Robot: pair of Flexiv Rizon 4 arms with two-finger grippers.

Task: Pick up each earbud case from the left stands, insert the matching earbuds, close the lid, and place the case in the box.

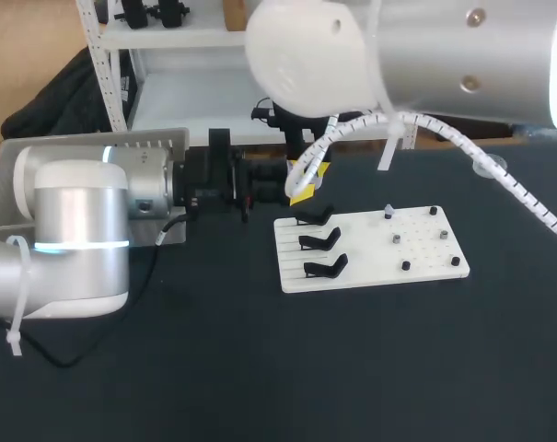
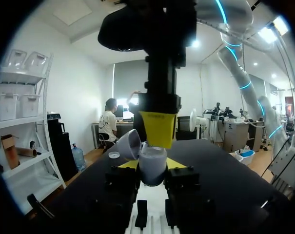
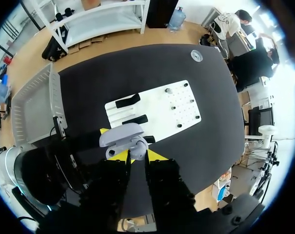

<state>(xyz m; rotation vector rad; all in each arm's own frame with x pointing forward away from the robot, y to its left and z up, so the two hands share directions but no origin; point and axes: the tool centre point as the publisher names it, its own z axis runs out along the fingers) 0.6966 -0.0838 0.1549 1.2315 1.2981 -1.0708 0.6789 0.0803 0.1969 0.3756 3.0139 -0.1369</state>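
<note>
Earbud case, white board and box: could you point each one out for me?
earbud case (image 3: 121, 133): right wrist view, on its open lid.
white board (image 1: 361, 260): head view, on a bare patch near its middle.
box (image 3: 35, 107): right wrist view, on its bare floor.

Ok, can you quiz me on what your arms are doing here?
1. True or false: the earbud case has its lid shut.
2. How many black stands on the white board are empty? A one, B two, C three.
3. Which side's gripper grips the case?
Key: 1 false; 2 C; 3 left.
</note>
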